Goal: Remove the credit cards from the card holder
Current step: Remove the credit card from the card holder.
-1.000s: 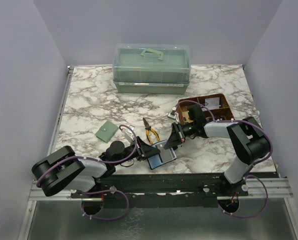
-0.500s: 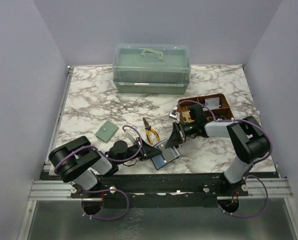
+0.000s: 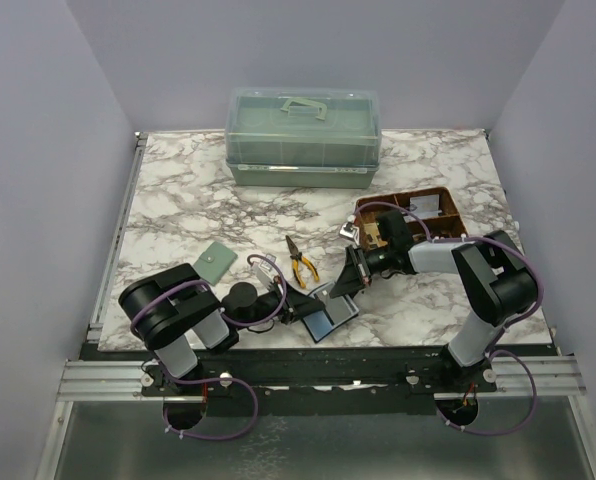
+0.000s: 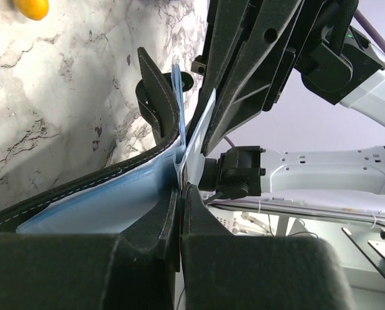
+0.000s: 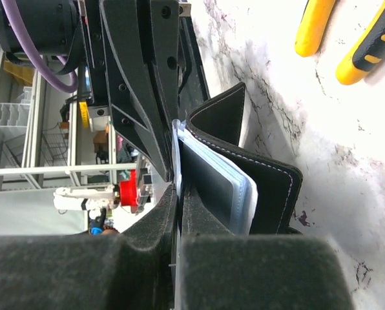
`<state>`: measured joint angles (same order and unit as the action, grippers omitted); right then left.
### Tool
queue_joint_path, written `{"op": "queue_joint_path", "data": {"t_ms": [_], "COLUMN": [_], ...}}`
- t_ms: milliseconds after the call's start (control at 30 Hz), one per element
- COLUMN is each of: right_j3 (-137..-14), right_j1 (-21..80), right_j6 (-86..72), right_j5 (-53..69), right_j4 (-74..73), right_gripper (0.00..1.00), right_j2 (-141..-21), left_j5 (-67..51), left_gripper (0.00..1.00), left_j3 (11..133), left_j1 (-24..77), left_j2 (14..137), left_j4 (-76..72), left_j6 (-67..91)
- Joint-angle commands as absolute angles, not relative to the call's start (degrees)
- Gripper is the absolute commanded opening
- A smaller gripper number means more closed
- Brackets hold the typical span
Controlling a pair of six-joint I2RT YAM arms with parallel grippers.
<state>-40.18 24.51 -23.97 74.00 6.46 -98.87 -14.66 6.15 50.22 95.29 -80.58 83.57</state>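
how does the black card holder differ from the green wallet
The card holder is black, the wallet green. The card holder is open, blue-grey lining showing; the wallet lies shut and flat. The left gripper and right gripper pinch the card holder; nothing touches the wallet. Both are small, roughly square.

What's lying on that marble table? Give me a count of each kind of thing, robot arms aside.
Wallets: 2 (black card holder, sage-green wallet)
Containers: 2 (green lidded box, brown compartment tray)
Pliers: 1
Total: 5 that I can make out
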Motion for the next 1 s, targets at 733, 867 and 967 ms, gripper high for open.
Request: {"op": "queue_joint_path", "data": {"t_ms": [733, 867, 967], "right_j3": [-39.2, -39.7, -39.8], "right_j1": [16.6, 16.6, 16.7], "right_j6": [-16.7, -15.5, -16.1], "right_j5": [83.3, 80.2, 82.3], "right_j4": [6.7, 4.5, 4.8], "right_gripper": [0.77, 0.77, 0.78], "right_j2": [-90.4, -92.0, -94.3], "left_j5": [-17.6, -17.7, -18.5], "left_gripper": [0.0, 0.0, 0.0], "left_j3": [6.8, 7.5, 8.1], "left_j1": [50.3, 50.2, 50.2], "left_j2": [63.9, 57.5, 55.6], "left_j4": [-54.1, -47.6, -46.2], "left_j6": [63.8, 61.1, 60.7]}}
